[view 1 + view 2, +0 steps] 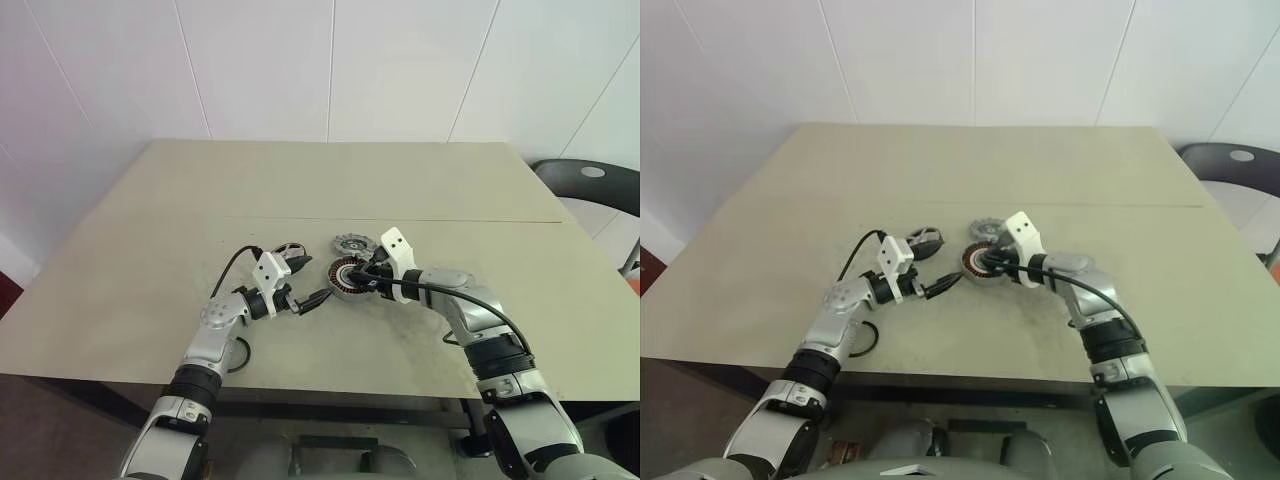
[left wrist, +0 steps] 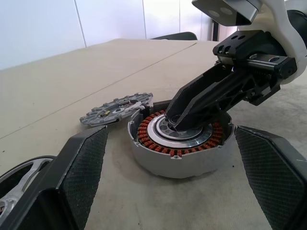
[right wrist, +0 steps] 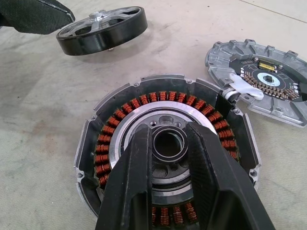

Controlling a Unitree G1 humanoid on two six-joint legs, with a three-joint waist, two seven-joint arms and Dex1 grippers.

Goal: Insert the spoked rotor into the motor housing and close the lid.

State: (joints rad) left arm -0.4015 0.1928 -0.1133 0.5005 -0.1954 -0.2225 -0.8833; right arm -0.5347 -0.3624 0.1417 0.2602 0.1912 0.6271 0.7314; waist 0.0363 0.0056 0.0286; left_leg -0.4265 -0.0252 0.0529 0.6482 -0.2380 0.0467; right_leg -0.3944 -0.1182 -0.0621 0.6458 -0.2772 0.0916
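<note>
While the right gripper (image 1: 368, 281) pinches the hub of the motor housing (image 3: 112, 132) mid-table, the left gripper (image 1: 310, 280) gapes empty. The spoked rotor (image 3: 101, 29), lying just far-left of it, looks rigid, heavy, likely magnetic; grip across its rim.

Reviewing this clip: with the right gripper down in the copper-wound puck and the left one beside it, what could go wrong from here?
1. The right gripper pinches the motor housing at its hub; pulling away could drag the housing.
2. The spoked rotor lies by the left gripper, so a shift may shove it.
3. The open left gripper sits near the lid and might knock it.
</note>
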